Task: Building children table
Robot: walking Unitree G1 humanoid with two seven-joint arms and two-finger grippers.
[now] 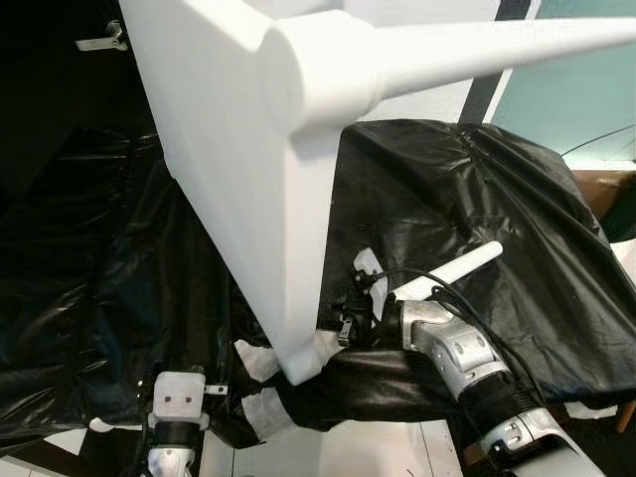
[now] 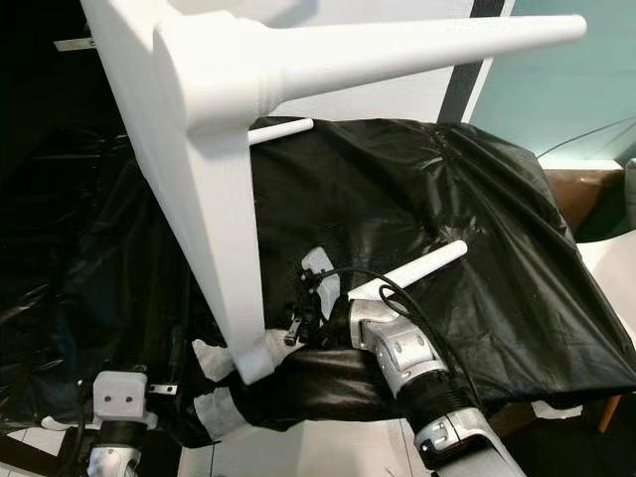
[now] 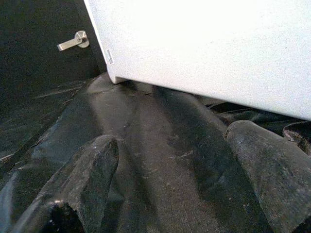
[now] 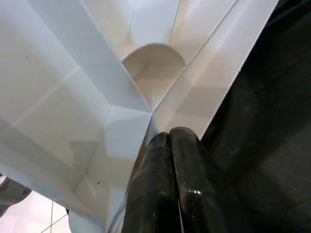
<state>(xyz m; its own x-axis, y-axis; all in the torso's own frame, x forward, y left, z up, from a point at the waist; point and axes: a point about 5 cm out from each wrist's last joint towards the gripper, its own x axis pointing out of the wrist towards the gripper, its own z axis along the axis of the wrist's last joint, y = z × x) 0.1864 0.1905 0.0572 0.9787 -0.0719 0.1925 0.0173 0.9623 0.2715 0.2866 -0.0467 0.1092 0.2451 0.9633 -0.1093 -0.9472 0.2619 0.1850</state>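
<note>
Table top (image 1: 214,149): a white plastic slab standing tipped up on edge on the bench, its lower corner (image 1: 298,366) resting near the front edge on the black sheet.
Fitted leg (image 2: 397,50): white, tapered, seated in a round socket at the upper corner of the top, pointing out toward the right end of the bench.
Second fitted leg (image 1: 455,270): a white leg joined to the top's lower near corner, pointing toward the right half of the bench, just beyond the right wrist.
Third fitted leg (image 2: 280,128): white, further back at the top's far lower corner, partly hidden by the top.
Right gripper (image 4: 167,141): fingers pressed together with nothing between them, tips up against the ribbed white underside of the top, close to its lower corner.
Left gripper (image 3: 170,160): low at the front edge, left of the top — two dark fingers (image 3: 85,179) spread wide apart, holding nothing, pointed at the top's white face.
Black sheet (image 1: 477,199): crinkled plastic draped over the whole bench.
Door handle (image 3: 73,41): silver lever on the dark wall behind.
</note>
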